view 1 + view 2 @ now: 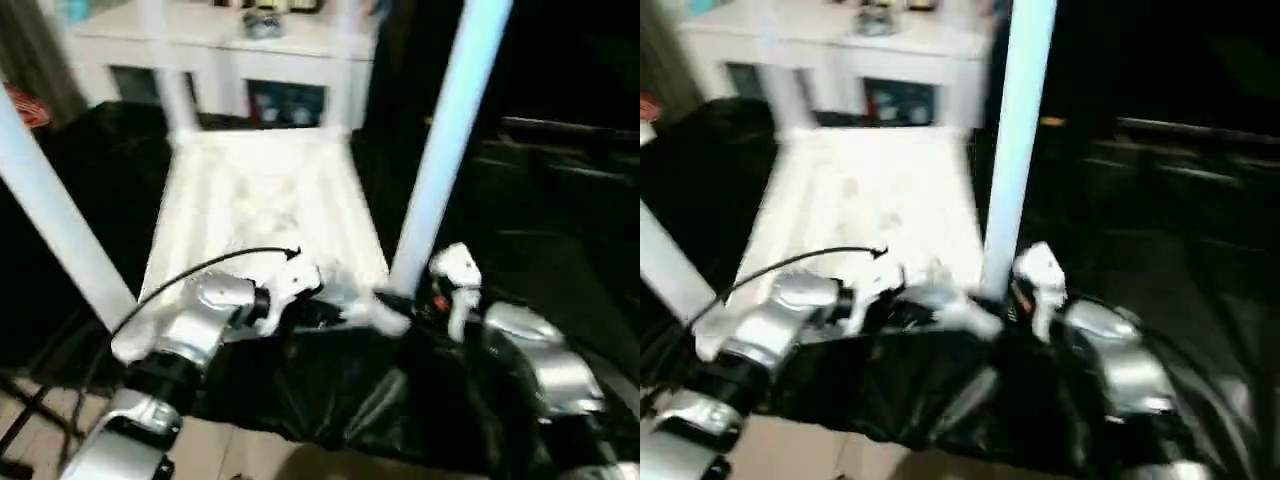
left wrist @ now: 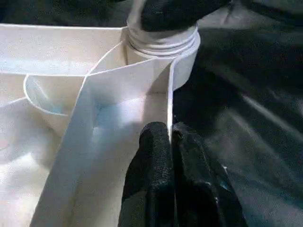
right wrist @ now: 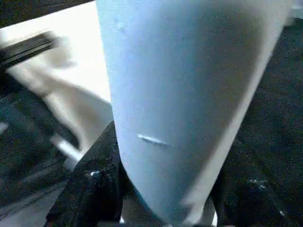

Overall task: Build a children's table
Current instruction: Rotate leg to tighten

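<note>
Leg-fitting step. The white plastic rectangular table top (image 1: 262, 205) lies ribbed underside up on black sheeting (image 1: 330, 395). The left claw (image 2: 171, 156), fingers closed, pinches the thin rim wall of the top just beside a round corner socket (image 2: 163, 52). The right claw (image 3: 156, 189) is wrapped about the base of a long white tapered tube leg (image 1: 445, 140), which stands upright in that near corner (other legs already stand in other corners). Judged next: turn the leg home while the left claw steadies the top.
</note>
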Controlling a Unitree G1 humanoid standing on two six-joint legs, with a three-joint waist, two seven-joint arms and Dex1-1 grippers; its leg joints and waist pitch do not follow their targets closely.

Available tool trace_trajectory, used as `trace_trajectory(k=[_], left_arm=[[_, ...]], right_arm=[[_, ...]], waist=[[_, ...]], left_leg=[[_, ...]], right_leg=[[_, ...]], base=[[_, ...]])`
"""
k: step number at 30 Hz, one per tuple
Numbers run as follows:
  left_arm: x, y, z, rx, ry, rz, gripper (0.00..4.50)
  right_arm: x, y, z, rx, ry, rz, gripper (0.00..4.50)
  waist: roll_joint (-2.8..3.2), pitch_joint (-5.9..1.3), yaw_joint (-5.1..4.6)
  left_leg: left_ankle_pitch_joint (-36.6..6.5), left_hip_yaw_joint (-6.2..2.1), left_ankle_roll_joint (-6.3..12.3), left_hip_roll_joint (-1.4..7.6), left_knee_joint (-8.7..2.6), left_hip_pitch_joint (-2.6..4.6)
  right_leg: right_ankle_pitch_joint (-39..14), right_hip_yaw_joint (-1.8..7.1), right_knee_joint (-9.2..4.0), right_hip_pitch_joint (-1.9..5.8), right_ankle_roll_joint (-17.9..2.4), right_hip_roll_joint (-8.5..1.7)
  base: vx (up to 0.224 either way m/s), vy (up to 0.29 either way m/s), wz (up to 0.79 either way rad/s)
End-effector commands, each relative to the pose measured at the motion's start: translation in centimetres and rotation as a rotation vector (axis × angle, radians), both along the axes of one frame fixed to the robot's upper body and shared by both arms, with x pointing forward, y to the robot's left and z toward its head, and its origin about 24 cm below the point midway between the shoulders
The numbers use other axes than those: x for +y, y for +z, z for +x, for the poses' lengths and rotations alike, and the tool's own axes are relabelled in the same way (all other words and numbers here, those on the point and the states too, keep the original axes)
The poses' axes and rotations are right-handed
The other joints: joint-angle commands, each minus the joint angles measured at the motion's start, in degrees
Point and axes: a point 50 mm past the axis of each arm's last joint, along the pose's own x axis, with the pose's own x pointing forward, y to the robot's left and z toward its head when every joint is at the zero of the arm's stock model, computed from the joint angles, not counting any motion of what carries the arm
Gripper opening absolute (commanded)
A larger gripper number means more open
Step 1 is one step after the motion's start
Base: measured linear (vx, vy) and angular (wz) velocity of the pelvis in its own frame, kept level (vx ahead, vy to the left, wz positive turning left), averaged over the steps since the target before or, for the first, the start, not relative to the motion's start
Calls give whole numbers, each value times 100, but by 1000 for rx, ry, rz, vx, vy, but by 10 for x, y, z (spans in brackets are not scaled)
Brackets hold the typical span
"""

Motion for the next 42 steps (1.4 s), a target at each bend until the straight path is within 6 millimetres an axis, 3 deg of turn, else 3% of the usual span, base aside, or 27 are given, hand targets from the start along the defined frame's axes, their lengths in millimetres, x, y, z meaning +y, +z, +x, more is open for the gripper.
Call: trace_trajectory(k=[1, 5, 6, 8, 10, 13, 16, 17, 20, 27, 30, 33, 42], left_arm=[[-39, 17, -1, -81, -46, -96, 0], [-60, 17, -3, -107, -28, -89, 0], [-63, 16, -3, -114, -33, -84, 0], [-68, 16, -5, -124, -41, -72, 0], [-71, 16, -8, -121, -59, -68, 0], [-68, 16, -9, -108, -64, -74, 0], [-62, 16, -8, -104, -61, -75, 0], [-58, 17, -7, -98, -72, -78, 0], [-48, 19, -7, -83, -100, -92, 0], [-24, 24, -6, -50, -198, -94, 0], [-16, 25, -6, -41, -220, -81, 0], [-2, 26, -6, -13, -266, -57, 0], [19, 31, -1, 5, -311, -19, 0]], right_arm=[[30, -37, -12, 197, -8, -4, 196], [50, -41, 0, 207, -145, -13, 196], [53, -40, 2, 196, -158, -14, 196], [60, -39, 5, 174, -165, -18, 196], [65, -37, 6, 161, -156, -13, 252], [66, -33, 5, 171, -118, 35, 268], [61, -31, 4, 150, -90, 14, 300], [58, -29, 2, 137, -60, 6, 310], [49, -26, -2, 132, 8, 14, 321], [16, -18, -19, 122, 262, -21, 321], [8, -15, -23, 123, 336, -35, 321], [-5, -10, -33, 141, 470, -68, 321], [-18, -1, -36, 159, 588, -97, 306]], waist=[[-46, -186, -13], [-13, -157, -125], [10, -176, -184], [35, -170, -206], [43, -150, -241], [53, -159, -273], [33, -150, -245], [37, -175, -220], [13, -201, -169], [-14, -259, 15], [-19, -274, 109], [4, -284, 214], [13, -257, 319]], left_leg=[[-2476, -75, -107, 43, -454, 7], [-2847, -119, -165, 30, -460, 38], [-2965, -142, -155, 37, -471, 57], [-3048, -154, -129, 54, -498, 51], [-3335, -172, -127, 50, -507, 84], [-3423, -184, -101, 68, -531, 104], [-3381, -143, -73, 58, -509, 147], [-3171, -143, -51, 75, -531, 81], [-2814, -102, 21, 87, -527, 44], [-1808, 44, 297, 104, -407, 42], [-1404, 53, 334, 107, -369, -8], [-1155, 70, 427, 129, -336, 3], [-1665, 61, 198, 158, -385, 50]], right_leg=[[-3564, 71, -594, 146, -428, -266], [-3913, -2, -670, 99, -292, -251], [-3663, -28, -671, 116, -375, -246], [-3493, -57, -679, 140, -415, -236], [-3543, -104, -730, 120, -395, -234], [-3303, -103, -736, 145, -495, -242], [-3180, -42, -720, 83, -630, -242], [-2935, -13, -670, 154, -674, -251], [-2381, 40, -592, 188, -854, -248], [-1349, 113, -429, 202, -1249, -240], [-873, 103, -327, 253, -1395, -230], [-514, 84, -262, 267, -1478, -208], [-1292, 95, -321, 229, -1364, -234]], base=[[0, 0, 0], [0, 0, 0], [0, 0, 0], [0, 0, 0], [0, 0, 0], [0, 0, 0], [0, 0, 0], [0, 0, 0], [0, 0, 0], [40, -25, 6], [55, -39, 6], [0, 0, 0], [0, 0, 0]])
